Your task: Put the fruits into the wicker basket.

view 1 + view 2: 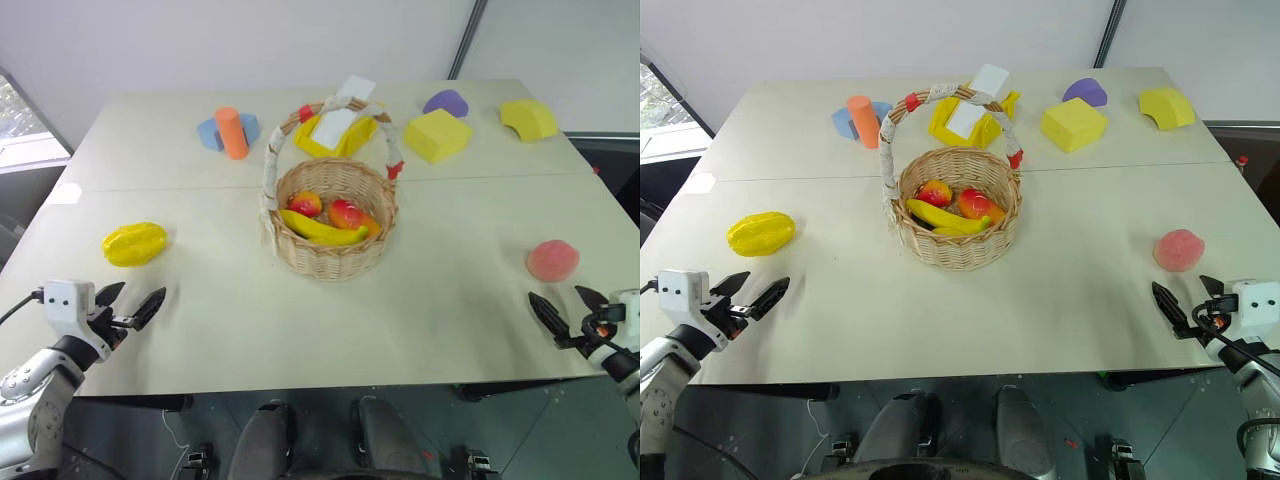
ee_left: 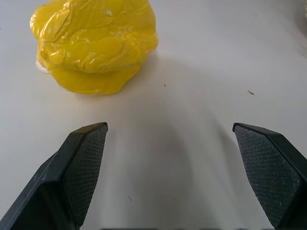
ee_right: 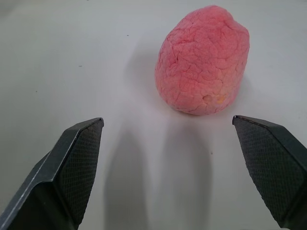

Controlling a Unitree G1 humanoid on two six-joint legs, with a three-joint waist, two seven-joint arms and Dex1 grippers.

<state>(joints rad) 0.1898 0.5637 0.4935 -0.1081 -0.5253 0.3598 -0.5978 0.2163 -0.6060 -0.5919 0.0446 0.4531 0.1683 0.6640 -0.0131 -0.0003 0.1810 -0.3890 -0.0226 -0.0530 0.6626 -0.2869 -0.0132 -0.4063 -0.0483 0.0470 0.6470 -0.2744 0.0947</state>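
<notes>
A glossy yellow ridged fruit (image 1: 134, 244) lies on the table's left side, a short way ahead of my open left gripper (image 1: 128, 302); it fills the far side of the left wrist view (image 2: 93, 44). A pink round fruit (image 1: 553, 260) rests at the right, just ahead of my open right gripper (image 1: 567, 308), and looms close in the right wrist view (image 3: 204, 61). The wicker basket (image 1: 334, 260) stands mid-table with its white-wrapped handle upright. It holds a banana and two red-yellow fruits.
Behind the basket stands a yellow plastic bin (image 1: 337, 135) with a white box in it. An orange cylinder (image 1: 231, 132) on a blue piece sits at back left. Yellow foam blocks (image 1: 437, 134) and a purple block (image 1: 446, 102) lie at back right.
</notes>
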